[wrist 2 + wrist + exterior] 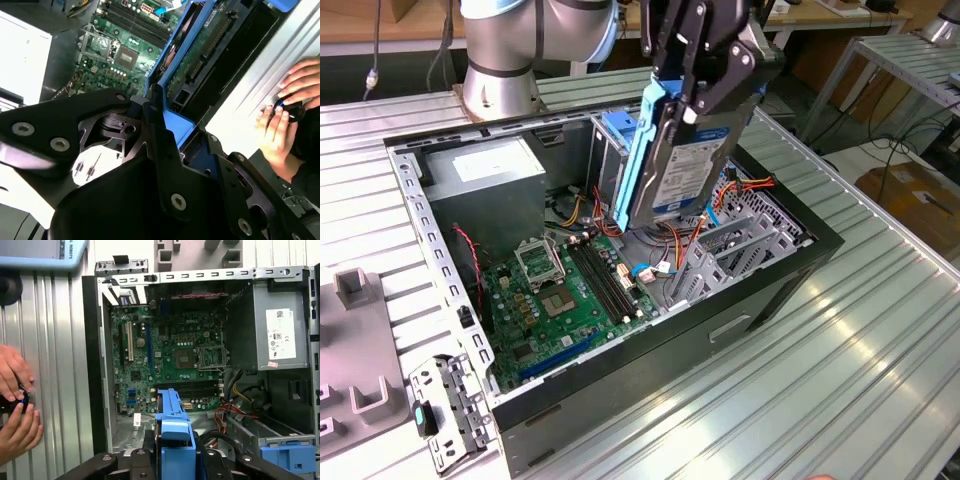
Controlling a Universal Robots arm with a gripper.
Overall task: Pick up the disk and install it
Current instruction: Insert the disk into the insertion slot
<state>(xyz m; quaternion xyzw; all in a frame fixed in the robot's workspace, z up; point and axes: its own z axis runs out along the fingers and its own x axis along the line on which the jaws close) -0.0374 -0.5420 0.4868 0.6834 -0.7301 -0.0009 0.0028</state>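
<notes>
White sticker point(281, 335) on grey box point(280, 287), label point(698, 165) on disk point(670, 192): print unreadable.

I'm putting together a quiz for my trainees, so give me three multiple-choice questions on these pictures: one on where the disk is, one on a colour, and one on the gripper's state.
1. Where is the disk?
A. Held over the open computer case
B. Lying flat inside the case
C. Lying outside the case

2. What colour are the disk's side rails?
A. Red
B. Blue
C. Yellow

3. What state is the gripper in?
A. Open, holding nothing
B. Shut on the disk
C. Shut on nothing

Answers:
1 A: the exterior view shows it hanging on edge above the motherboard.
2 B: the rails are blue in the exterior view and in both wrist views.
3 B: in the exterior view it clamps the disk's upper end.
</notes>
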